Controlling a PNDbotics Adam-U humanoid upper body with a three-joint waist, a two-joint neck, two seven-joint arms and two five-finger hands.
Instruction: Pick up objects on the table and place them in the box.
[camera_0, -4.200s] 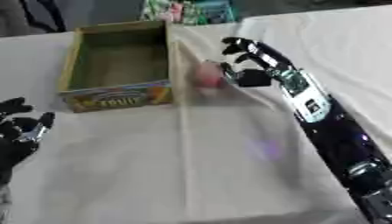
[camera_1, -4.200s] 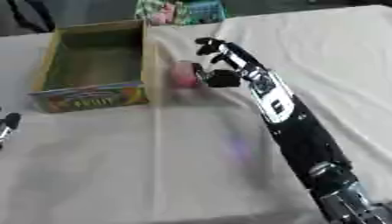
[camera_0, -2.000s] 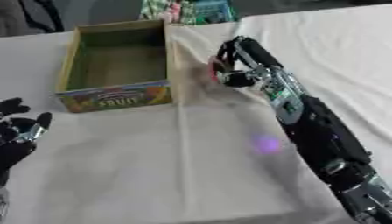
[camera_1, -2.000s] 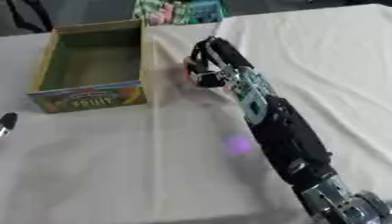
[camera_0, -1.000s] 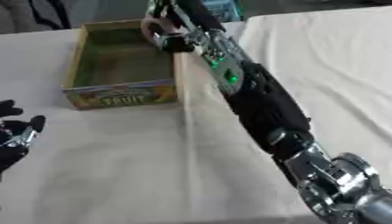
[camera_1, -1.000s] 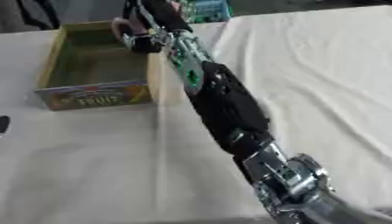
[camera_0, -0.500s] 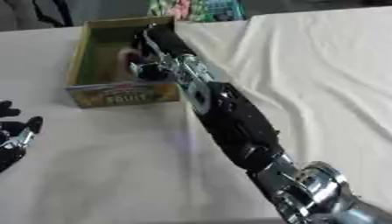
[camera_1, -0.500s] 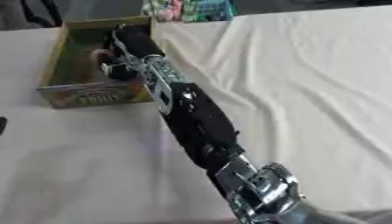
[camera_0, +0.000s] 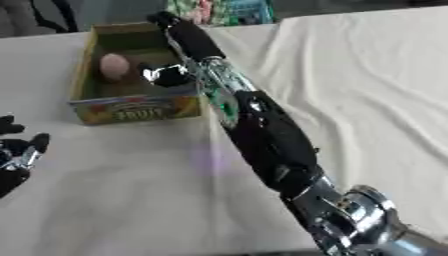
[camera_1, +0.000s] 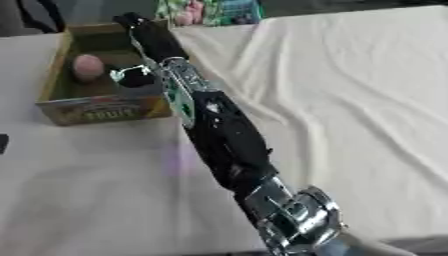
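A small pink rounded object (camera_0: 114, 66) lies inside the cardboard fruit box (camera_0: 136, 111), against its left wall. My right hand (camera_0: 188, 40) stretches over the right half of the box with its fingers straight toward the far rim and the thumb (camera_0: 163, 75) hanging down inside. It is open and holds nothing; a small gap separates the thumb from the pink object. My right arm runs diagonally from the lower right across the cloth. My left hand (camera_0: 17, 152) rests open at the lower left edge, fingers level.
A wrinkled white cloth (camera_0: 367, 100) covers the table. Colourful packets (camera_1: 210, 11) lie just beyond the box at the far edge. The box stands at the far left of the table.
My right hand took the pink object from the cloth right of the box, carried it left over the box and let go. The object now lies in the box.
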